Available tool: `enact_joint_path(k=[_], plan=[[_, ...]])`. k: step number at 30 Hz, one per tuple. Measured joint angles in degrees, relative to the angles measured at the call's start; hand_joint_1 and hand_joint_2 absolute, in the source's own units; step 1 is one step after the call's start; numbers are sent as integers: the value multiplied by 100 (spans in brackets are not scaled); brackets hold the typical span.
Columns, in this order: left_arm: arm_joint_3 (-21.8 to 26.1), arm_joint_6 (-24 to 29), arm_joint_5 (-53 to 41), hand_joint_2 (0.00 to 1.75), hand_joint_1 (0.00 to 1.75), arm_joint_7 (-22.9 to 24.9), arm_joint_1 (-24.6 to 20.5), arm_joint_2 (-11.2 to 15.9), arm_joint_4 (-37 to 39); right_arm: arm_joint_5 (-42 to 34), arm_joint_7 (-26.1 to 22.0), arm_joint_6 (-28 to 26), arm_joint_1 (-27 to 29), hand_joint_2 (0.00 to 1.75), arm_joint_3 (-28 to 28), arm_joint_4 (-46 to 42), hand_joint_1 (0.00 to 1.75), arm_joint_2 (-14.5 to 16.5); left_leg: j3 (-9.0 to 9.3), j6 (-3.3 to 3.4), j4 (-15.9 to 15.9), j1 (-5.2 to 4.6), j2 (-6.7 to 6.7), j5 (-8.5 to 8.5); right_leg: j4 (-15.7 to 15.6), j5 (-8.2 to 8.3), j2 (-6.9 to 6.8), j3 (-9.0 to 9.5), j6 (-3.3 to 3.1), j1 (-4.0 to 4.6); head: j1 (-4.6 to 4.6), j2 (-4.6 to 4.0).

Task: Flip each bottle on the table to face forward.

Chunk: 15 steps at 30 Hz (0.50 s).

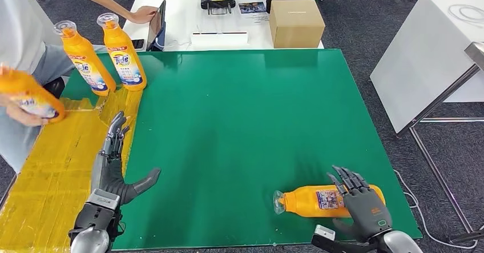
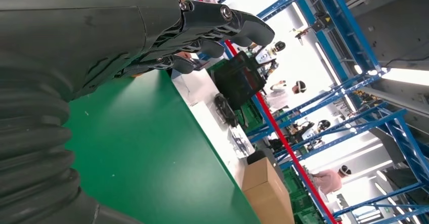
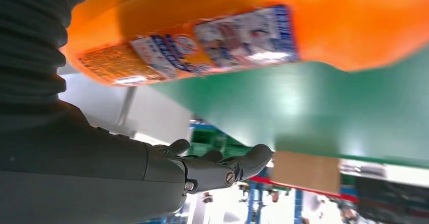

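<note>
One bottle (image 1: 328, 200) lies flat at near right table (image 1: 240, 121) edge, label up | right hand (image 1: 365, 207) fingers spread over it, grip probably not closed | left hand (image 1: 114, 167) wide, idle | next: grasp, stand facing forward

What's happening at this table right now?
An orange bottle lies on its side on the green table, near the robot's edge. The right hand is over it with fingers spread, not clearly gripping. The left hand is open, raised above the table, holding nothing. Two more bottles stand upright at the far left corner, and a person at the left holds a third bottle.
</note>
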Motion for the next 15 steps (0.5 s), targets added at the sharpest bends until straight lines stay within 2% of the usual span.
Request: enact_joint_path(k=[15], plan=[[32, -49, 3, 175, 0, 49, 1, -34, -1, 497, 321, 187, -255, 175, -365, 645, 0, 166, 1, 0, 0, 0, 0, 0, 0, 0, 0, 1, 0, 0, -1, 0]])
